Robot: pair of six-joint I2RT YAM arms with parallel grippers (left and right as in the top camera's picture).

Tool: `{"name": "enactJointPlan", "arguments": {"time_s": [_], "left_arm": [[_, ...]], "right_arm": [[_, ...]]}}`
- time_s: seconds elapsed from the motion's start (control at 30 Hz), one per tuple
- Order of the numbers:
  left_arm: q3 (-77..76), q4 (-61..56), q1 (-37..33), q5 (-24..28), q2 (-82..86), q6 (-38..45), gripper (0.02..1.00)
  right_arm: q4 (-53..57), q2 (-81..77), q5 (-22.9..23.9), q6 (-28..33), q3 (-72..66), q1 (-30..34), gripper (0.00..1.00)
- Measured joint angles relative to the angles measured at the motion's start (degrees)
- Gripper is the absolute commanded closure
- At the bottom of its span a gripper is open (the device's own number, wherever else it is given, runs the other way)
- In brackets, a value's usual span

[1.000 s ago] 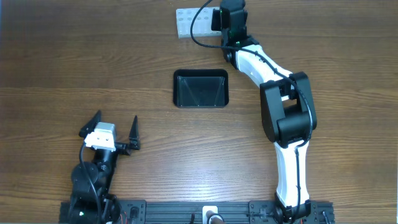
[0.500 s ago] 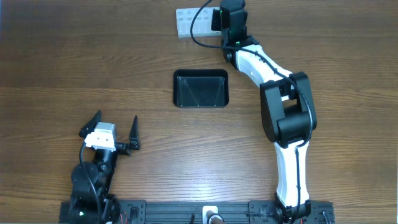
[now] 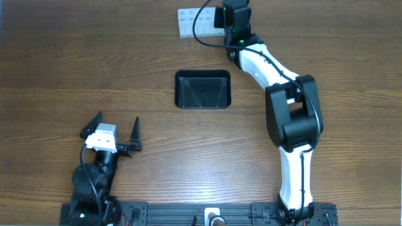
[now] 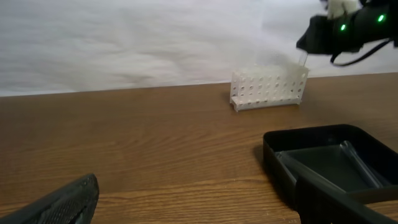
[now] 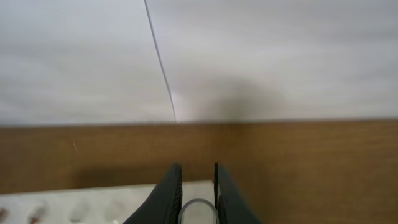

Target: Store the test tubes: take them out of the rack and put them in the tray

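Test tube: a clear test tube [image 5: 198,211] stands upright between the fingers of the right claw [image 5: 196,171], its round open rim facing up just behind the fingertips.
Right claw state: the fingers are drawn close together and clamped on the test tube, one on each side and touching it.
Tube's lower end: in the left wrist view a thin clear length [image 4: 303,57] hangs beneath the right claw toward the rack's near end. Whether it is free of the holes I cannot tell.
Rack: the white, many-holed rack [image 3: 190,21] stands directly under the right claw. The claw is over one end, and the rest of the rack stretches away to one side.
Other tubes in the rack: too faint to tell.
Tray: the black tray [image 3: 178,91] lies back from the right claw toward the arms' bases, apart from the rack. It lies between the right claw and the left claw.
Left claw: the left claw [image 3: 117,117] has its fingers spread wide apart, high over the bench. It is well apart from the right claw, with the tray nearer to it than the rack.
Bench: the brown wooden bench [image 3: 326,63] carries the rack and the tray.
Wall: a pale wall [image 5: 280,56] rises ahead of the right claw, beyond the bench edge.
Cable: a black cable [image 3: 200,31] loops from the right claw's wrist across the rack.
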State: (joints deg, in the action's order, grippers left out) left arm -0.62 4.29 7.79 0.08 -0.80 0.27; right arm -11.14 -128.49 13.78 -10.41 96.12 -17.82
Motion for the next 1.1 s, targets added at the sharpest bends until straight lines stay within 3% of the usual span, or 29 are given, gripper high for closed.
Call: {"name": "enactJointPlan", "arguments": {"time_s": [0.43, 0.7, 0.8, 0.9, 1.1], "left_arm": [[0.0, 0.0, 0.0, 0.0, 0.0, 0.0, 0.018], [0.0, -0.02, 0.0, 0.0, 0.02, 0.0, 0.02], [0.0, 0.0, 0.0, 0.0, 0.02, 0.0, 0.02], [0.0, 0.02, 0.0, 0.0, 0.02, 0.0, 0.02], [0.0, 0.0, 0.0, 0.0, 0.07, 0.0, 0.02]], "right_arm": [[1.31, 13.49, 1.86, 3.63, 0.11, -2.1, 0.991], [25.09, 21.09, 1.55, 0.81, 0.63, -4.04, 0.978], [34.86, 22.29, -1.33, -2.05, 0.87, -5.01, 0.98], [43.43, 22.21, -7.5, -4.2, 0.94, -5.44, 0.989], [49.24, 19.58, -13.6, -6.08, 0.96, -5.7, 0.991]]}}
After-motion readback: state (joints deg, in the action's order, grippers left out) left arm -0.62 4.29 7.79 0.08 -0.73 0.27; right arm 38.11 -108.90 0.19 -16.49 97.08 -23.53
